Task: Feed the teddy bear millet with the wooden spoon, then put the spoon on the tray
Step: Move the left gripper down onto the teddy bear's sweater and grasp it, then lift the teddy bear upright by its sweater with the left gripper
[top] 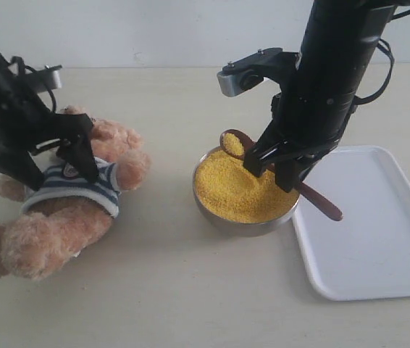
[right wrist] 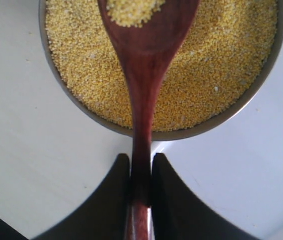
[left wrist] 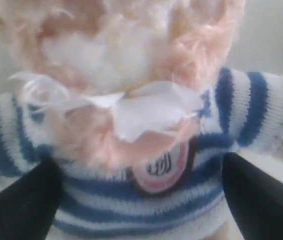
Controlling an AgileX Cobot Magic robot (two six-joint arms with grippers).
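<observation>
The teddy bear [top: 67, 217] sits at the left in its blue-and-white striped shirt. My left gripper [top: 51, 167] is open over its torso, one finger at each side of the chest badge [left wrist: 161, 167]. The metal bowl [top: 241, 223] of yellow millet [top: 241, 190] stands in the middle. My right gripper [top: 274, 165] is shut on the wooden spoon's handle [right wrist: 141, 150]. The wooden spoon [top: 234, 143] is tilted up, and its oval bowl carries a small heap of millet [right wrist: 134, 12] above the bowl's far rim. The handle's end [top: 328, 210] sticks out over the white tray [top: 379, 232].
The tray lies directly right of the bowl, its edge touching or nearly touching the bowl's rim [right wrist: 201, 131]. Pale tabletop [top: 190, 290] stretches in front of the bear and bowl and between them. A plain wall runs behind.
</observation>
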